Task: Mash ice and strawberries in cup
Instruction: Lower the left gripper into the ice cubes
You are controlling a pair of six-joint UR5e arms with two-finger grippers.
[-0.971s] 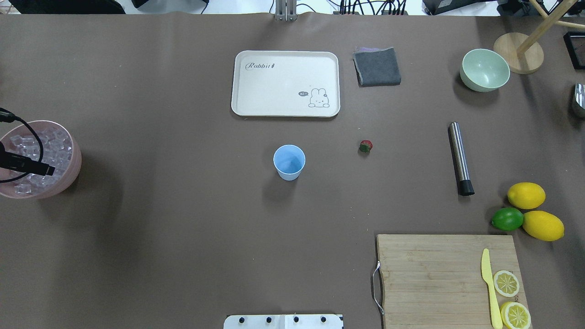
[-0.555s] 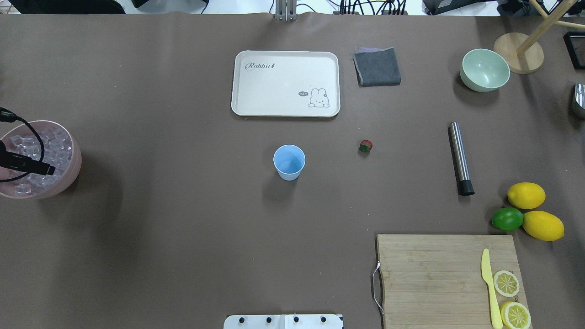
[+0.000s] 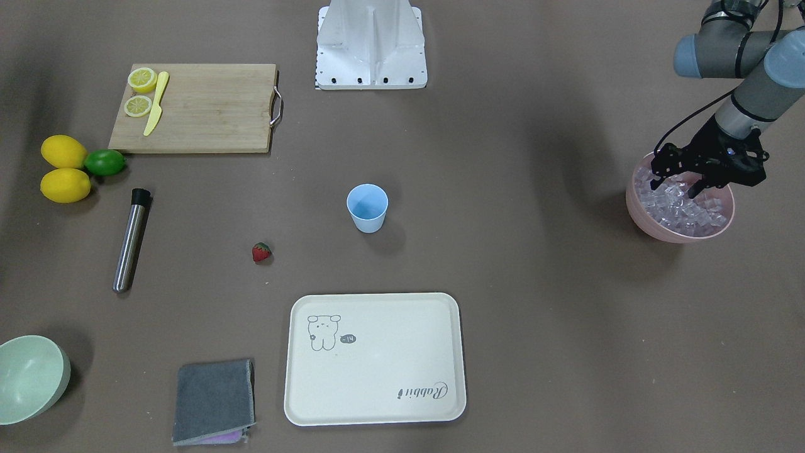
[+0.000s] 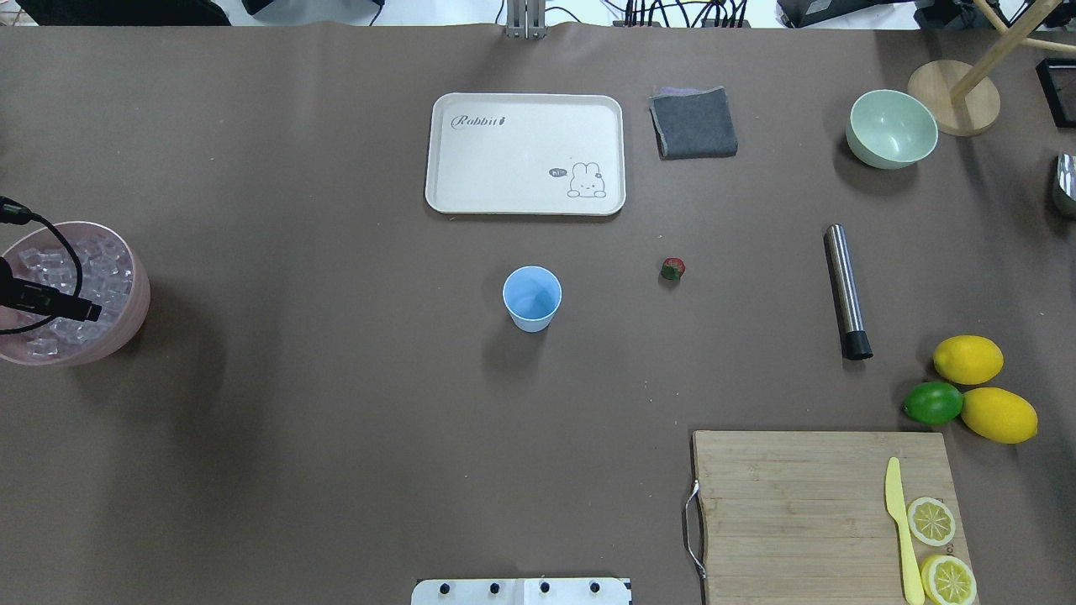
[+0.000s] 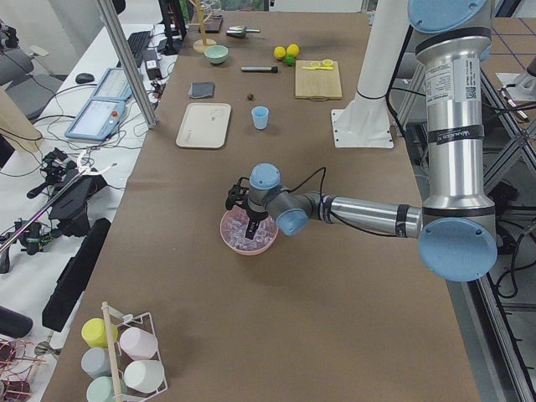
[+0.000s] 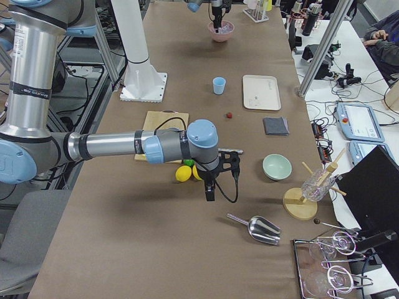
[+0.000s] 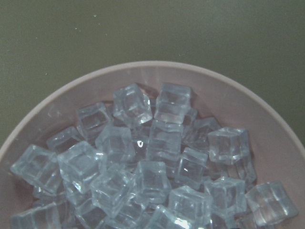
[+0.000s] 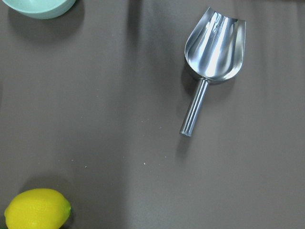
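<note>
The light-blue cup (image 4: 531, 298) stands upright and empty mid-table, also in the front-facing view (image 3: 367, 207). The small red strawberry (image 4: 672, 269) lies on the table to its right, apart from it. The ice (image 7: 152, 162) fills a pink bowl (image 3: 641, 214) at the table's left end. My left gripper (image 3: 678, 185) hangs over that bowl, fingers spread, tips down among the cubes, nothing held. My right gripper (image 6: 210, 190) shows only in the exterior right view, above the table near the lemons; it is open.
A steel muddler (image 4: 845, 290) lies right of the strawberry. A cream tray (image 4: 525, 153), grey cloth (image 4: 693, 123) and pale green bowl (image 4: 891, 128) sit at the far side. A cutting board (image 4: 799, 504), lemons and a lime (image 4: 933, 403) are near right. A metal scoop (image 8: 214, 47) lies beneath my right wrist.
My left wrist has shifted very slightly over the pink bowl. Nothing else has moved.
</note>
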